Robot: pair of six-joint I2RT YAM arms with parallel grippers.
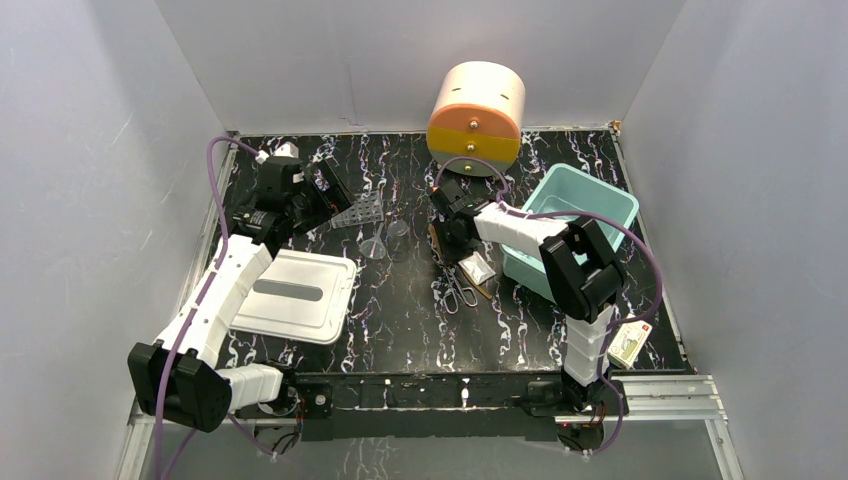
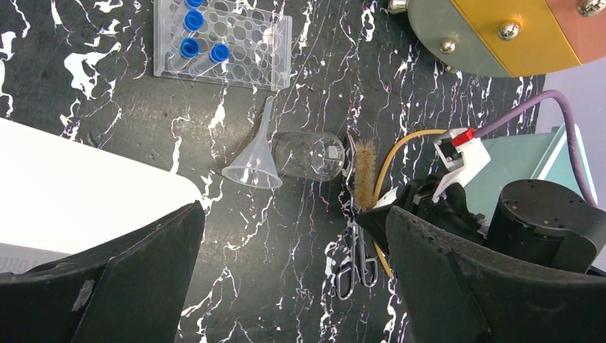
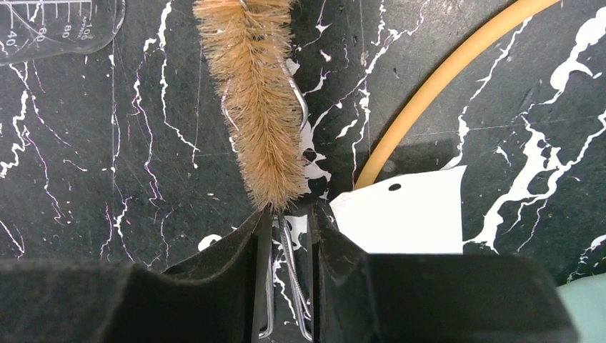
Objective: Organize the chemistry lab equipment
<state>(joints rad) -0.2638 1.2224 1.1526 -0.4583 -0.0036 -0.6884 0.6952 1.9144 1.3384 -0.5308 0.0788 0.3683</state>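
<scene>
Right pincer (image 3: 286,214) sits narrowed astride the wire stem of the tan bristle brush (image 3: 254,100); I cannot tell whether it grips. Left pincer (image 2: 293,221) hangs wide open. Clear grid tube rack (image 2: 264,57) holds blue-capped clear tubes (image 2: 190,48). Brush lies over metal scissors (image 2: 355,257), beside tan rubber tubing (image 3: 443,86), on the black white-veined tabletop (image 2: 107,107).

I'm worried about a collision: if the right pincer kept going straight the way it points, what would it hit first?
Most likely the brush: the right pincer straddles thin metal at its bristle base, with the black tabletop close behind. Depth is hard to judge.
</scene>
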